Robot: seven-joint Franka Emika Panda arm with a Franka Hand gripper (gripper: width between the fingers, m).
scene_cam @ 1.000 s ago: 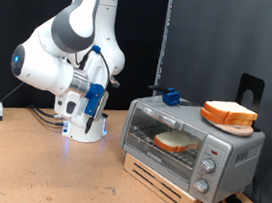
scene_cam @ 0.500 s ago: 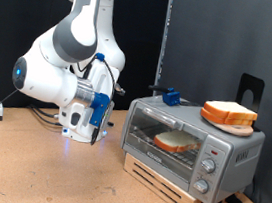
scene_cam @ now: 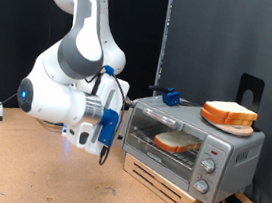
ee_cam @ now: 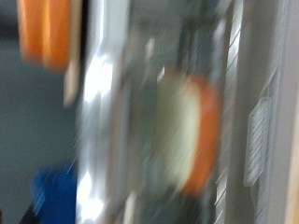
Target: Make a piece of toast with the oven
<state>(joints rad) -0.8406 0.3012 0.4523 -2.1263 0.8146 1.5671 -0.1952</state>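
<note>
The silver-grey oven (scene_cam: 228,154) stands on a wooden base at the exterior view's right, its glass door shut. The piece of toast (scene_cam: 176,142) lies inside on the rack, seen through the glass. My gripper (scene_cam: 104,146) hangs just off the oven's left front corner, pointing down and towards the door, with nothing visible between its fingers. The wrist view is badly blurred. It shows the toast (ee_cam: 182,131) behind the glass and the oven's metal frame (ee_cam: 98,112).
A thicker orange-brown pile of bread (scene_cam: 228,115) lies on the oven's top, also an orange blur in the wrist view (ee_cam: 47,33). A small blue object (scene_cam: 170,95) sits on the oven's top at its back left. Knobs (scene_cam: 208,168) are on the oven's right front. A wooden tabletop (scene_cam: 34,184) lies below.
The arm has swung down and towards the exterior view's right, bringing the gripper from beside the robot base to close by the oven's door. The oven, toast and bread pile have not moved.
</note>
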